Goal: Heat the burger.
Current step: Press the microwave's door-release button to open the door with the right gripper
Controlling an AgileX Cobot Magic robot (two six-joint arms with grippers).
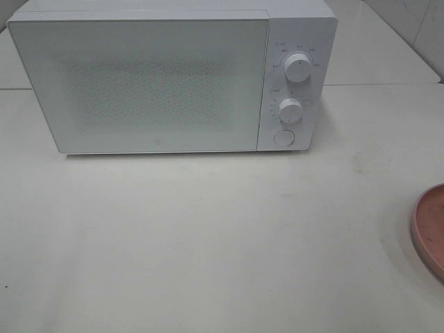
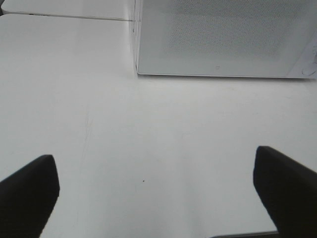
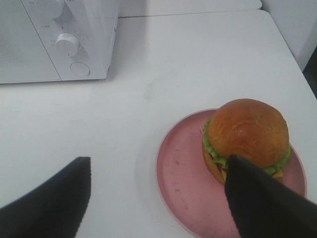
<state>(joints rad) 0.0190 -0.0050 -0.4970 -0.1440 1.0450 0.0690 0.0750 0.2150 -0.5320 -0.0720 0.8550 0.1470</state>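
A big white microwave point(image 1: 173, 76) stands on the white table point(image 1: 208, 243), up at about 11 o'clock in the high view. Its door point(image 1: 125, 90) is shut. At the 3 o'clock side of its front are two round knobs point(image 1: 297, 69) and a round button point(image 1: 283, 137) below them. A pink plate point(image 1: 430, 229) peeks in at 4 o'clock, well apart from the microwave. The burger point(image 3: 246, 136) sits on that plate, on the side away from the microwave. The right gripper point(image 3: 158, 198) hangs over the plate's edge with its jaws wide apart, holding nothing. The left gripper point(image 2: 156, 196) is spread wide too, over bare table in front of the microwave.
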